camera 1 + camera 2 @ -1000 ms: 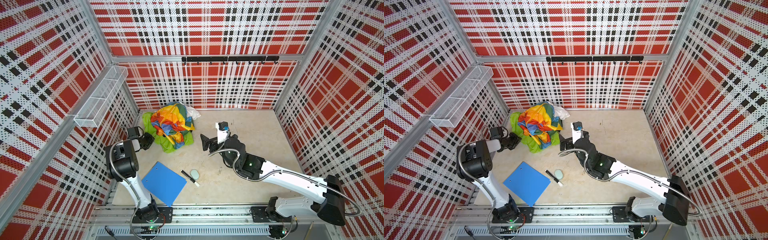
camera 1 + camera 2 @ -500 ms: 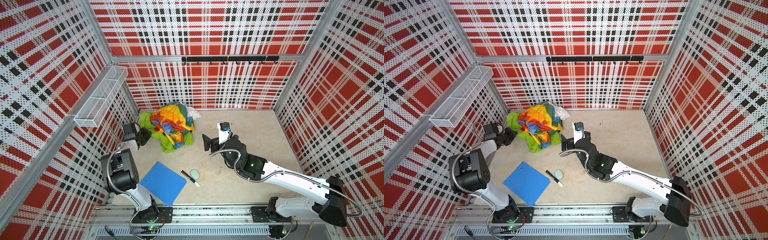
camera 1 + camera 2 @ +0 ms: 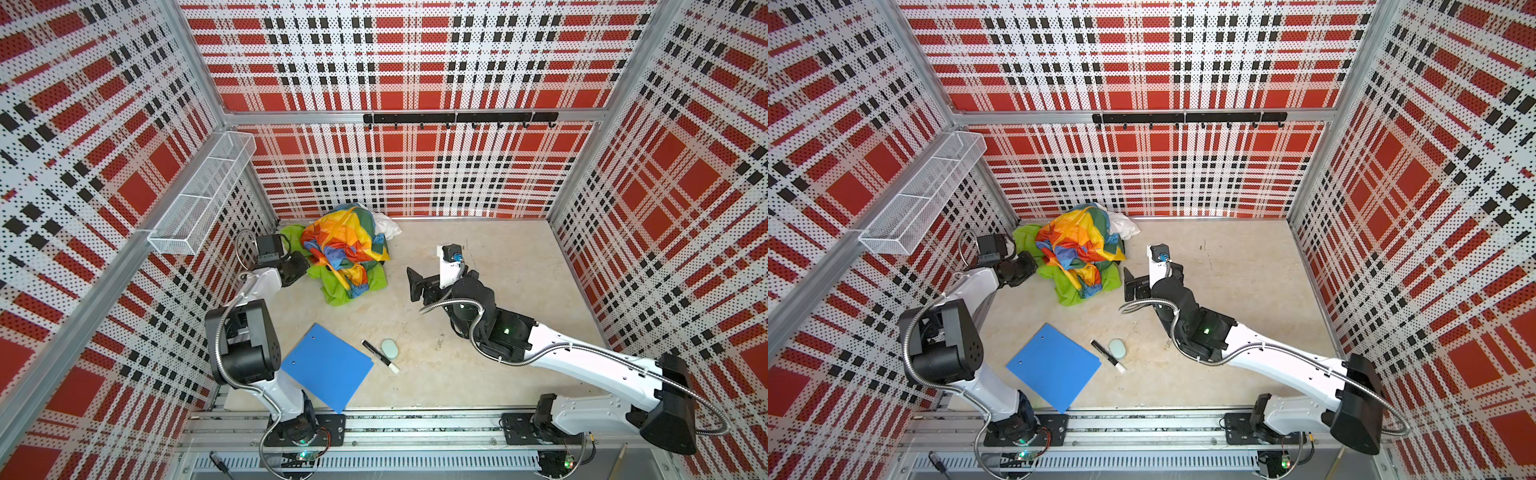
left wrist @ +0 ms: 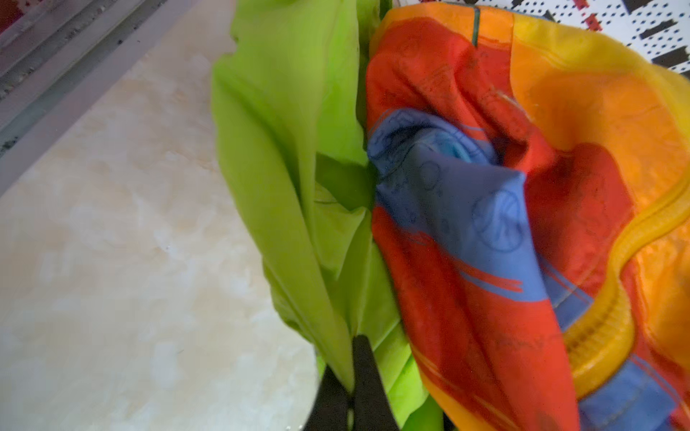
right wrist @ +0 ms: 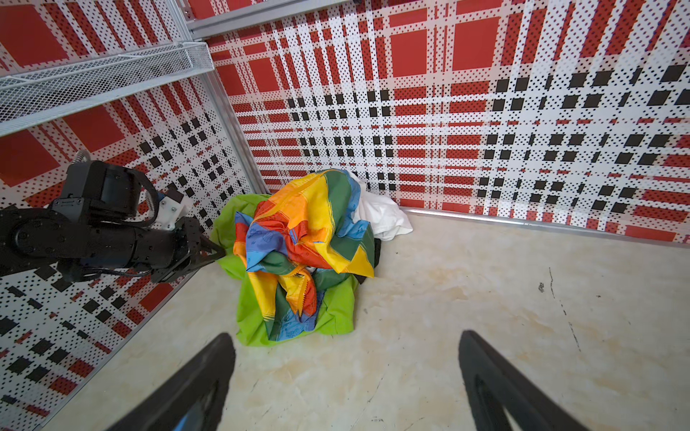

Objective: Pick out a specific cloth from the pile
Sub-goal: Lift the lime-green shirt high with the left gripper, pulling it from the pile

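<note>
Left elbow is sitting lower and closer to the near rail than one second ago, with the forearm stretching out flatter toward the far-left corner; the right arm is staying almost where it was.

Grip: the left gripper (image 4: 353, 373) is clamping a fold of the lime-green cloth (image 4: 283, 149) of plain thin fabric, its two black fingers pressing together with the fold between them. In both top views the left gripper (image 3: 306, 269) (image 3: 1036, 267) is pointing right and touching the left edge of the pile (image 3: 349, 257) of crumpled mixed fabrics.

Cloth: the lime-green cloth is lying in the far-left corner of the beige marbled tabletop (image 3: 519, 257), mostly under the rainbow-coloured crumpled fabric (image 3: 340, 237). It is showing at the far-left side of the pile and spreading out at its near side. A white crumpled fabric (image 3: 386, 226) is sticking out at the far-right side.

Right arm: it is reaching from its near-right base toward the middle, wrist roughly level. The right gripper (image 5: 345, 336) is facing the pile with jaws standing wide apart, holding nothing, clear of the fabric.

Near side: a blue flat rectangular folder (image 3: 328, 365), a black marker with white cap (image 3: 379, 356) and a pale green oval pad (image 3: 389, 348) are lying close together, well apart from the pile.
</note>
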Available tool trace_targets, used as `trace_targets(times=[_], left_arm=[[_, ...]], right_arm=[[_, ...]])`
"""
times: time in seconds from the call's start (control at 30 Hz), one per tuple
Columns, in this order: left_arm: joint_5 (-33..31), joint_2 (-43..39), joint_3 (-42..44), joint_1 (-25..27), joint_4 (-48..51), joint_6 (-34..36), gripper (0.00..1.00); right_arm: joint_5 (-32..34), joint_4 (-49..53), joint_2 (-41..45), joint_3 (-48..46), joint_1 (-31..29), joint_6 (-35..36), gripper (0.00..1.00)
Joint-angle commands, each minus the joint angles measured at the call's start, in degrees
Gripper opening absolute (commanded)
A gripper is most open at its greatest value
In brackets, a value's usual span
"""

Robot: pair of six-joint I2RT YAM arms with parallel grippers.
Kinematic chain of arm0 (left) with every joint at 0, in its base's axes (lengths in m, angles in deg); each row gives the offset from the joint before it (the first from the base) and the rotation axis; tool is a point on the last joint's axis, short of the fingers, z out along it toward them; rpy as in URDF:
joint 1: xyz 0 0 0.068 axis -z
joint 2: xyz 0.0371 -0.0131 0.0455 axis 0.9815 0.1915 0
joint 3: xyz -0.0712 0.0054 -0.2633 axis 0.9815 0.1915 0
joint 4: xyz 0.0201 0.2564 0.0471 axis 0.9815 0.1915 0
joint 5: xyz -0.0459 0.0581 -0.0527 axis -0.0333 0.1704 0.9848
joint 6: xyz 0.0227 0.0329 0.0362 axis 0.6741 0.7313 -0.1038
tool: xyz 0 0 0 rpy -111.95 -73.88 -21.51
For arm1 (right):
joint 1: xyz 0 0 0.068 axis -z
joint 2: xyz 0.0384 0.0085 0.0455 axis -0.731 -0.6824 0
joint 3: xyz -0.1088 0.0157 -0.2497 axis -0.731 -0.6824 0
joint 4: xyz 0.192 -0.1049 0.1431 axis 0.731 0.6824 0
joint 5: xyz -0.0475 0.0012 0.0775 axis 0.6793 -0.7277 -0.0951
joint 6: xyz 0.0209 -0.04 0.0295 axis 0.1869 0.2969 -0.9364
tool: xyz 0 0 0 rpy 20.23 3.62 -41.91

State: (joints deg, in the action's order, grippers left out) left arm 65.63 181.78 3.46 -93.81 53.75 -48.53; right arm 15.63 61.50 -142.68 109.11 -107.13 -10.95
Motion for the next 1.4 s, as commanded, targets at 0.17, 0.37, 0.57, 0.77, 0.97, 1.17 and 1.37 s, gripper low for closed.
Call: trace_targets(times=[0.17, 0.37, 0.57, 0.77, 0.97, 1.17, 1.37], left_arm=[[-1.7, -7.6, -5.8, -0.6, 3.8, 3.5, 0.00], [-2.7, -10.4, -8.6, 0.3, 4.1, 3.3, 0.00], [-1.4, -9.4, -14.1, 0.5, 5.5, 3.3, 0.00], [-0.8, -8.8, -18.9, 0.4, 6.3, 2.7, 0.00], [-0.8, -9.1, -23.8, 0.3, 8.3, 2.6, 0.00], [-1.0, -11.2, -24.7, 0.1, 6.3, 1.5, 0.00], [0.0, -12.9, -26.8, 0.1, 4.3, 0.4, 0.00]], right_arm=[[0.8, -0.1, -0.5, 1.3, -0.4, -0.1, 1.00], [-1.3, -0.6, -0.4, 1.5, -0.4, 0.8, 1.00], [-2.0, -0.2, -0.7, 1.9, -0.4, 0.7, 1.00], [-2.6, 1.0, -1.6, 2.7, -0.4, 0.6, 1.00], [-3.1, 1.3, -2.3, 2.6, -0.5, 0.4, 1.00], [-4.0, 1.8, -3.2, 2.9, -0.5, 0.3, 1.00], [-4.3, 1.9, -3.6, 2.6, -0.5, -0.4, 1.00]])
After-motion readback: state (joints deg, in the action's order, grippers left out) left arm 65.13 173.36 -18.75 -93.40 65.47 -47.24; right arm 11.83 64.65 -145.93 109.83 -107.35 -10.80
